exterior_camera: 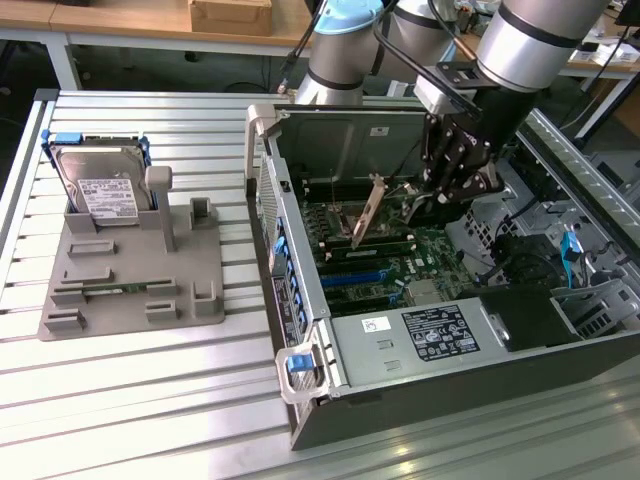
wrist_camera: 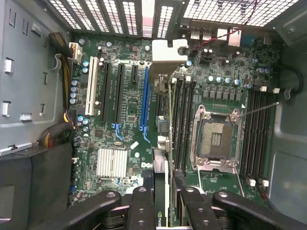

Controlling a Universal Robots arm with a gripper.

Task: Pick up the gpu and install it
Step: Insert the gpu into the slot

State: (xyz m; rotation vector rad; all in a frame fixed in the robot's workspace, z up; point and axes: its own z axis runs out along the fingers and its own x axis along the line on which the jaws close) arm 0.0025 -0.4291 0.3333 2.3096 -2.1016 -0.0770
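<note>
Jaws (exterior_camera: 432, 203) part-closed, clamped on card (exterior_camera: 366, 212) by its edge, inside open computer case (exterior_camera: 300, 330). Card held tilted above motherboard (exterior_camera: 390, 262), over memory slots, metal bracket uppermost; not seated in blue slot (wrist_camera: 145, 98). Hard drive (exterior_camera: 100, 190) stands upright in grey holder (exterior_camera: 130, 285) on tabletop (exterior_camera: 150, 400), well apart from case.

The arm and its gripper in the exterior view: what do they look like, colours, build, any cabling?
The arm is made of thick silver-grey tubular segments with black bands at the joints and a pale blue cap on one joint. The gripper is a black mechanical linkage with several hinged bars, mounted under a pale wrist block. Thin dark cables run alongside the upper segments. In the wrist view the fingers show as black bars with round pivot bolts.
</note>
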